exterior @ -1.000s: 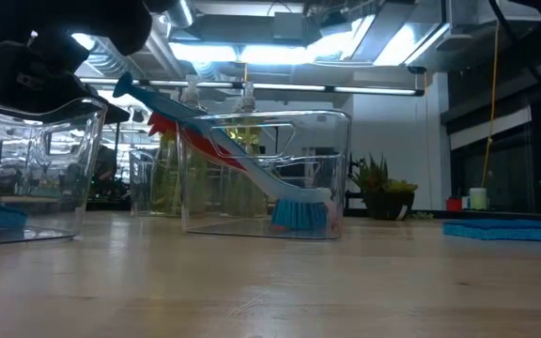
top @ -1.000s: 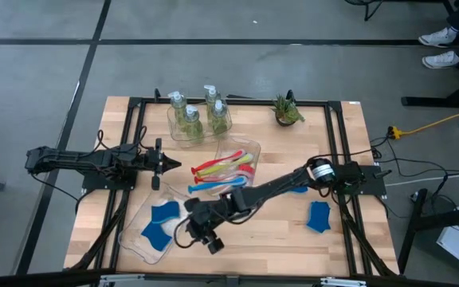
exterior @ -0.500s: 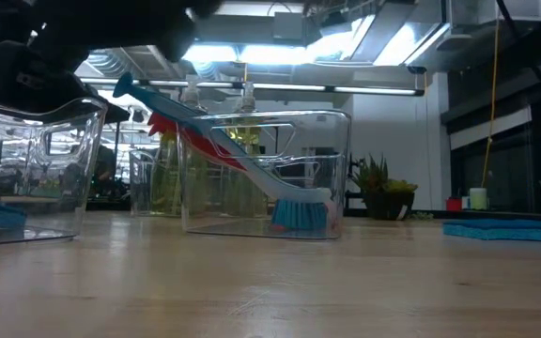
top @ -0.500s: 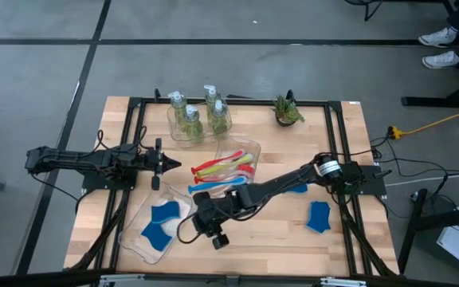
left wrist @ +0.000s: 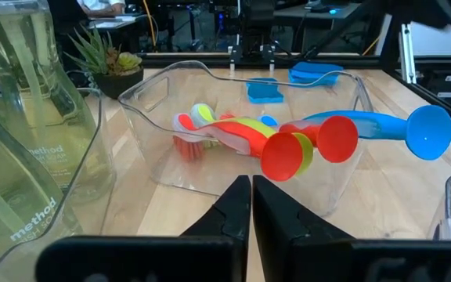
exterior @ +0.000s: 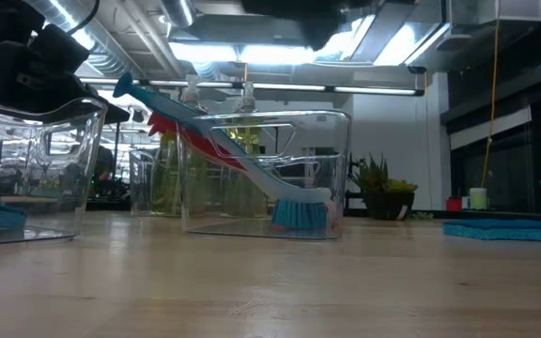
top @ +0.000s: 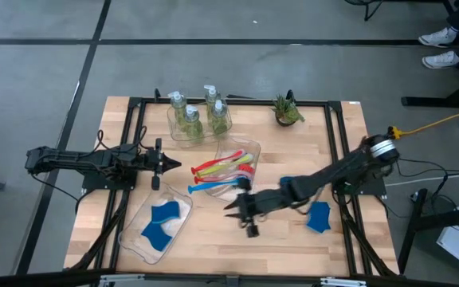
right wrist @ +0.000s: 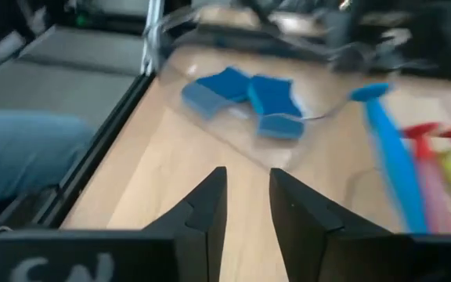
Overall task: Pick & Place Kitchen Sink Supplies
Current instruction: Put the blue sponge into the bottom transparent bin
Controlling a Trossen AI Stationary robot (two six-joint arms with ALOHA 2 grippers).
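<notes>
On the pale wooden counter (top: 293, 135), two flat blue sponge pieces lie loose on the right half: one (top: 319, 217) near the right edge, another (top: 297, 188) partly hidden under the right arm. Both sit behind the right pincer (top: 241, 212), back toward that arm's base, so its tips point away from them, toward the clear plastic tray (top: 134, 239) at the front left that already holds blue sponge pieces (top: 162, 220). My judgement is that the right arm, far the nearer, must draw back and turn to reach the loose sponge by the edge; that sponge lies flat, its longer side running roughly front to back.

Right pincer: fingers a little apart, nothing between them. Left pincer (top: 171, 165): fingers together, empty, waiting at the left beside the clear tray (top: 252, 148) of long-handled red, blue and yellow-green brushes (top: 221, 170).

Only the overhead view shows the loose sponges relative to the right pincer; its wrist view shows the filled tray and some of the brushes. The table-height view shows one loose sponge as a thin strip (exterior: 507, 230).
</notes>
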